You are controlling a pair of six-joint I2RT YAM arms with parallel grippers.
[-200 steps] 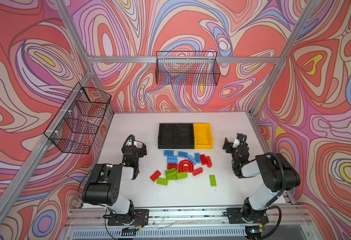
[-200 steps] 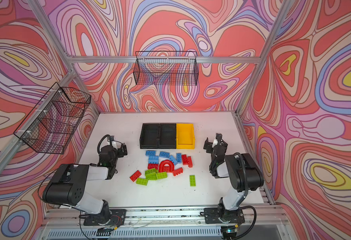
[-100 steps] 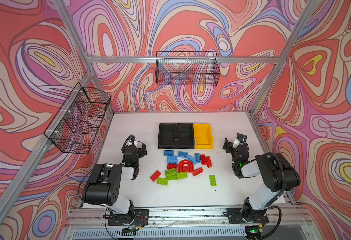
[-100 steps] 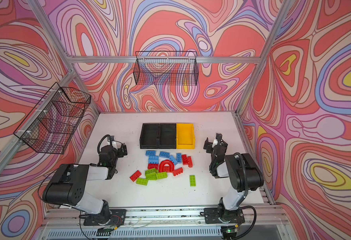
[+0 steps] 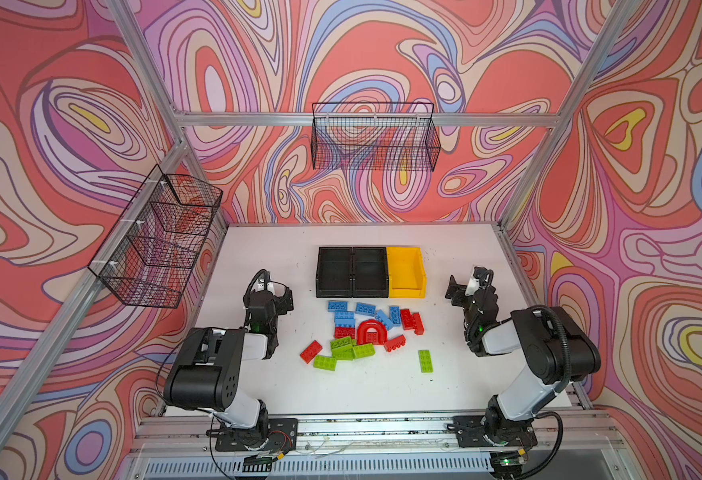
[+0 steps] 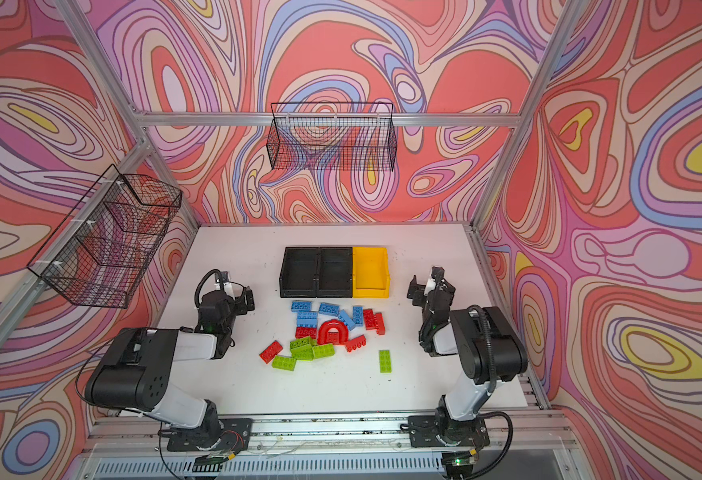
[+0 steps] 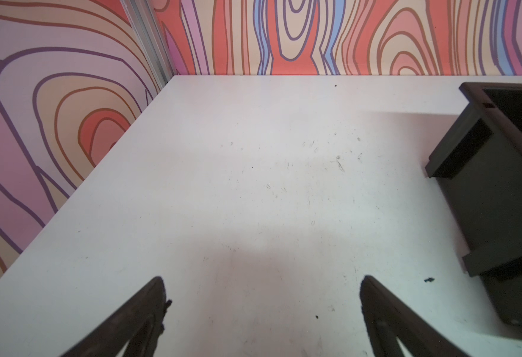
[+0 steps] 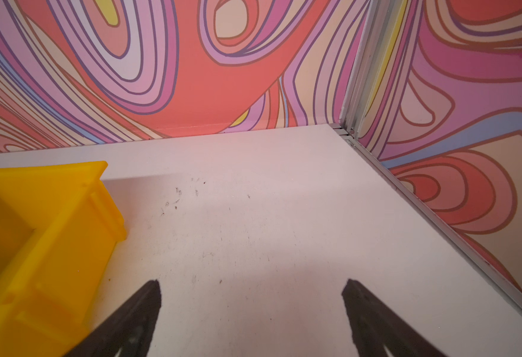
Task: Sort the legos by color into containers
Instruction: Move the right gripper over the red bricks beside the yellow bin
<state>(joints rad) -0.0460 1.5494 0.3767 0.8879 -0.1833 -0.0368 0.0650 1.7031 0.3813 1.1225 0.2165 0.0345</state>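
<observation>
Table: white flat tabletop (image 5: 266, 257), scuffed, bearing everything we note.
Bins: three open-top rectangular plastic bins in a touching row at the far middle. They are the left black bin (image 5: 334, 272), the middle black bin (image 5: 370, 272) and the yellow bin (image 5: 407, 270) at the right end.
Left gripper: left gripper (image 7: 262, 277) has its black fingers spread wide with nothing between them. It is over bare table left of the bins, well apart from the bricks.
Right gripper: right gripper (image 8: 252, 281) is likewise spread wide and empty-handed, over bare table near the yellow bin's right side.
Legos: large studded plastic bricks lie loose on the table just in front of the bins, none inside.
Blue bricks (image 5: 345, 320): we count about five, nearest the black bins.
Lime green bricks (image 5: 343, 353): four bunched at the pile's near side.
Red bricks (image 5: 411, 322): a pair lies in front of the yellow bin, with others scattered through the pile.
Arch: red arch piece (image 5: 372, 332) lies flat mid-pile, opening toward the near edge.
Stray: lone green brick (image 5: 425, 360), apart to the right.
</observation>
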